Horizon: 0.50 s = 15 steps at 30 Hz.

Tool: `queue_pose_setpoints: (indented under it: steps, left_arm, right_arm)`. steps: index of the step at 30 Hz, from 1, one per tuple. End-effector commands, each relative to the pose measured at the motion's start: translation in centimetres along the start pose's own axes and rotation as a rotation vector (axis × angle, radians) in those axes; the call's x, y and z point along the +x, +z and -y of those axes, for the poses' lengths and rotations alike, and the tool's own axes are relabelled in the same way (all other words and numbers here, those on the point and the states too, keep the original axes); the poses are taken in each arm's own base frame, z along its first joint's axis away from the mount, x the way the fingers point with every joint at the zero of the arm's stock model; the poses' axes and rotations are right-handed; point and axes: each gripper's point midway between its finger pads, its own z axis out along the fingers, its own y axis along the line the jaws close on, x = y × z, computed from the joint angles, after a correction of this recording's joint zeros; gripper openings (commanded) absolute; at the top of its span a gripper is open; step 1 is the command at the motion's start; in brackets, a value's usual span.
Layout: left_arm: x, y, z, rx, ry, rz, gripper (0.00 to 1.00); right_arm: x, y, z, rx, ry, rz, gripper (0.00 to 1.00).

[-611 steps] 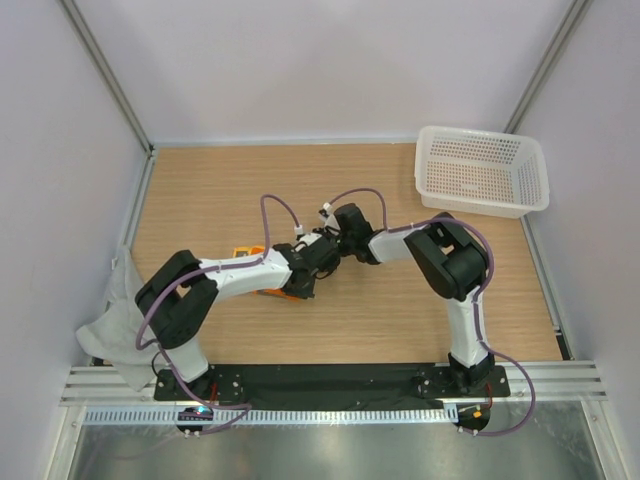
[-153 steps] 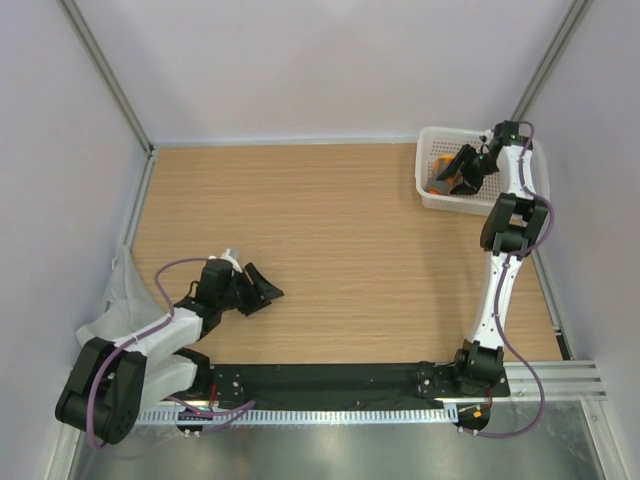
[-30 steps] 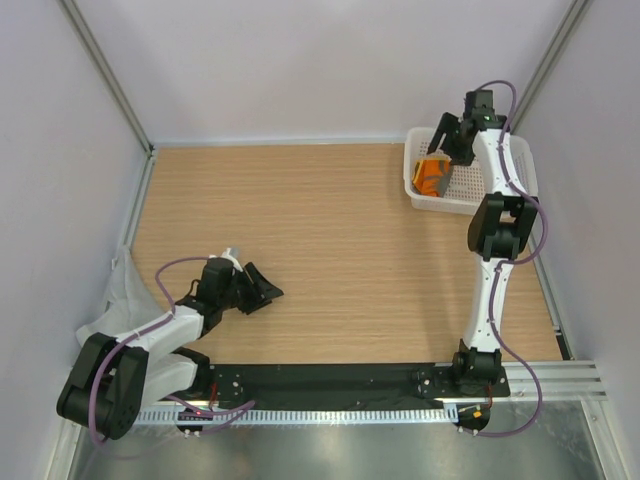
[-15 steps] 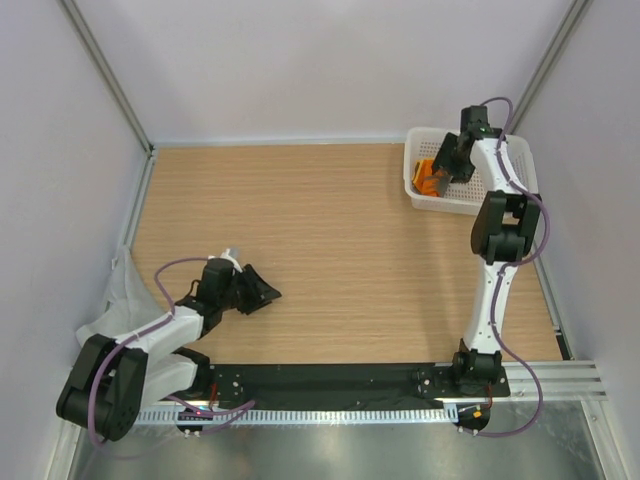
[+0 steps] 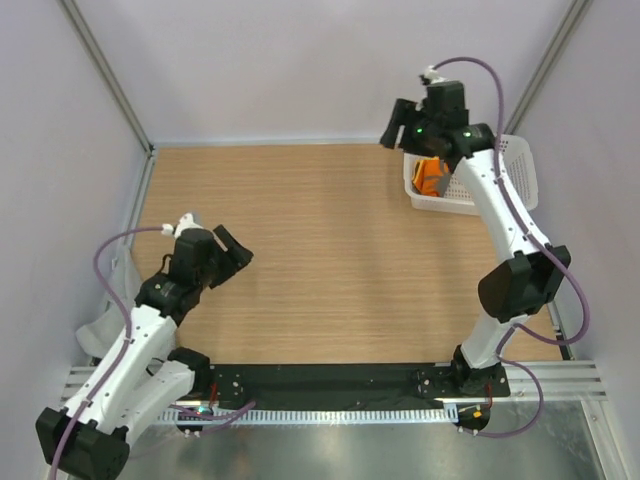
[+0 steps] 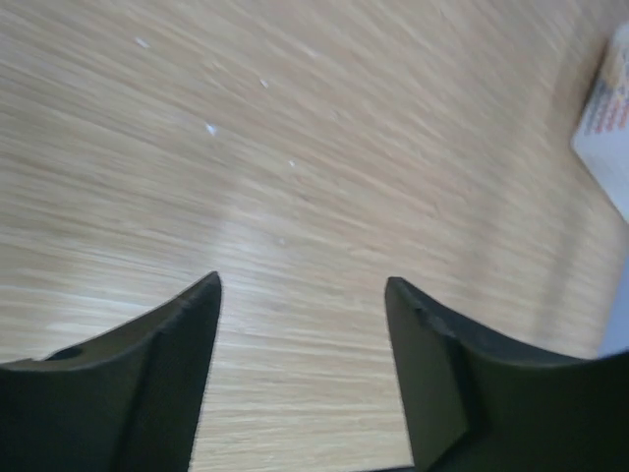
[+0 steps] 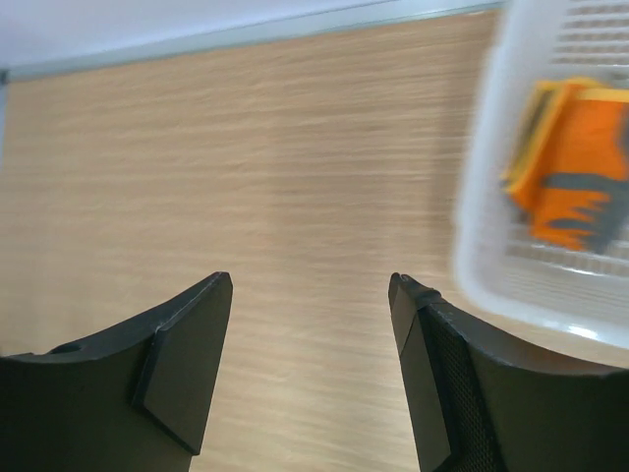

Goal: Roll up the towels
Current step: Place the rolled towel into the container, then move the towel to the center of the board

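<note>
Seemingly halfway: the orange towel [image 5: 430, 177] lay bundled in the basket [image 5: 521, 166] at two o'clock, the grey towel [image 5: 97, 335] slumped unrolled at eight o'clock. My left gripper [image 5: 236, 250] and right gripper [image 5: 397, 125] both gaped, empty.

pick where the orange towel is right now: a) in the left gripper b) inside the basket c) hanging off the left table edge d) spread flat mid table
B, the orange towel lies bunched inside the basket at the far right corner.
</note>
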Motion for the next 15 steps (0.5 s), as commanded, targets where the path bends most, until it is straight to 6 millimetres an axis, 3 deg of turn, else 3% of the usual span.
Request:
queue_pose_setpoints:
  steps: [1, 2, 4, 6, 7, 8, 9, 10, 12, 13, 15]
  left_arm:
    - [-2.5, -3.4, -5.8, -0.351, 0.063, 0.095, 0.72]
    - [-3.0, -3.7, -5.8, -0.364, 0.066, 0.106, 0.75]
    - [-4.4, -4.5, -6.5, -0.441, 0.049, 0.12, 0.77]
    - [-5.9, -5.1, -7.2, -0.49, 0.064, 0.122, 0.81]
    - [-6.9, -5.2, -8.9, -0.548, 0.008, 0.123, 0.82]
    - [-7.5, -5.3, -9.3, -0.555, -0.005, 0.114, 0.84]
    - [-8.4, -5.5, -9.7, -0.559, -0.02, 0.12, 0.84]
    - [-9.5, -5.8, -11.5, -0.602, -0.085, 0.127, 0.84]
    - [-10.3, -5.3, -12.1, -0.569, -0.143, 0.112, 0.84]
    - [-10.8, -5.1, -13.7, -0.602, -0.182, 0.096, 0.83]
    - [-11.2, -4.5, -14.6, -0.615, -0.205, 0.073, 0.8]
  right_arm:
    - [6.7, 0.7, -4.6, -0.101, -0.032, -0.149, 0.72]
    - [8.0, -0.2, -7.4, -0.157, -0.064, -0.151, 0.73]
    - [11.8, -0.3, -8.7, -0.171, -0.077, -0.215, 0.73]
    - [14.9, -1.7, -11.7, -0.231, -0.121, -0.256, 0.74]
    - [17.1, -1.7, -11.8, -0.222, -0.124, -0.297, 0.74]
    - [18.4, -2.0, -12.3, -0.228, -0.139, -0.316, 0.74]
    - [21.0, -2.9, -13.4, -0.251, -0.179, -0.352, 0.75]
    - [22.0, -3.2, -13.6, -0.248, -0.186, -0.364, 0.75]
    - [24.0, -4.6, -14.3, -0.266, -0.224, -0.387, 0.75]
    - [25.3, -4.8, -13.8, -0.249, -0.227, -0.414, 0.76]
    - [26.2, -5.4, -13.4, -0.259, -0.228, -0.43, 0.76]
